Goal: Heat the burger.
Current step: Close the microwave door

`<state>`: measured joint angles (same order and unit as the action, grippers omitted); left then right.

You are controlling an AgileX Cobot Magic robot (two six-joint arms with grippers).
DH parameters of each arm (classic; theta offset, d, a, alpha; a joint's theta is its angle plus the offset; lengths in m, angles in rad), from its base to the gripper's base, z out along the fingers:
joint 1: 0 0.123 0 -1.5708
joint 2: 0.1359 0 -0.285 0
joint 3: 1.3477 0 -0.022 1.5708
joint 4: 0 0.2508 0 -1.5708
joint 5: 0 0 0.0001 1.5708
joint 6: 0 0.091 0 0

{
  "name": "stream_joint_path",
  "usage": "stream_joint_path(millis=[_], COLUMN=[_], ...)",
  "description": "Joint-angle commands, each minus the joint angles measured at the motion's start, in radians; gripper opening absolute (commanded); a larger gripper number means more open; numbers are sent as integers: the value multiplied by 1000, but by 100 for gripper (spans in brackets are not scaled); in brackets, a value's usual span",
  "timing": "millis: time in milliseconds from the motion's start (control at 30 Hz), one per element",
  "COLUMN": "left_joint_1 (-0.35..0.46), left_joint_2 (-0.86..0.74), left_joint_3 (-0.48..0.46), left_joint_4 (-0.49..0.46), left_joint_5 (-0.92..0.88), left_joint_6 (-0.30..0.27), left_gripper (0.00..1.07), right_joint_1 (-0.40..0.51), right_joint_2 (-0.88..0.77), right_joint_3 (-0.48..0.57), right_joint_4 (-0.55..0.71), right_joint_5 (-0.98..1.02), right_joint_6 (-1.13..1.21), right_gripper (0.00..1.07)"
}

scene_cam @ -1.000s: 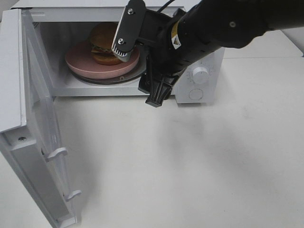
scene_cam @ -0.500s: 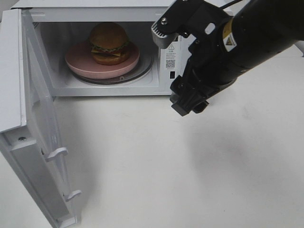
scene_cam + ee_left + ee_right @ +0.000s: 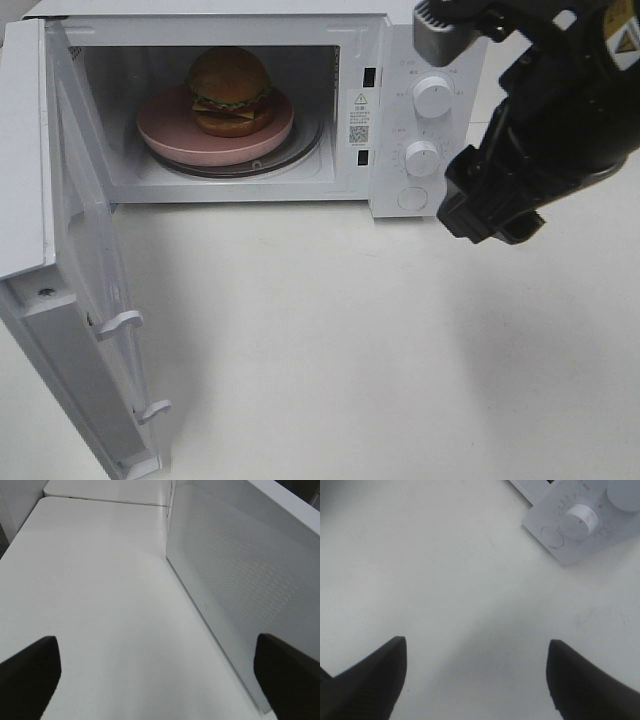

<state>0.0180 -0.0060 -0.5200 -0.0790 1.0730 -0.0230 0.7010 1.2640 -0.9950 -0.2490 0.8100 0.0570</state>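
White tabletop, rear edge: burger inside microwave, door open. L gripper, R gripper spread, empty. Next: shut door.

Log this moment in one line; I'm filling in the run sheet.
burger: on pink plate in microwave | door: open | right gripper: open, empty, above table | left gripper: open, empty

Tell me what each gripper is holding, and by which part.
Nothing is held. The left gripper and the right gripper are both open and empty; the burger sits on the plate inside the microwave.
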Motion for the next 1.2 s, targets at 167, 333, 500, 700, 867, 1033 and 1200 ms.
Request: stream_joint_path(millis=[167,333,500,700,867,1033,1200], left_joint_1=[-6,-6,-6,-6,-6,-6,-6], left_joint_2=[-16,-16,-16,-16,-16,-16,-16], left_joint_3=[2,2,2,2,2,2,2], left_joint_4=[-3,-3,-3,-3,-3,-3,-3], left_joint_5=[-1,-1,-1,-1,-1,-1,-1], left_joint_6=[0,0,0,0,0,0,0], left_gripper=[98,98,98,98,98,98,98], right_joint_1=[2,2,-61,-243,-337,-478,-521], right_joint_2=[-143,-199,-268,-360,-448,-638,-762], right_joint_3=[3,3,3,55,131,274,350], right_joint_4=[5,5,20,76,99,125,127], right_joint_5=[161,191,211,193,176,145,114], right_joint_6=[20,20,19,-15,-14,-14,-15], right_gripper=[75,75,75,75,75,75,75])
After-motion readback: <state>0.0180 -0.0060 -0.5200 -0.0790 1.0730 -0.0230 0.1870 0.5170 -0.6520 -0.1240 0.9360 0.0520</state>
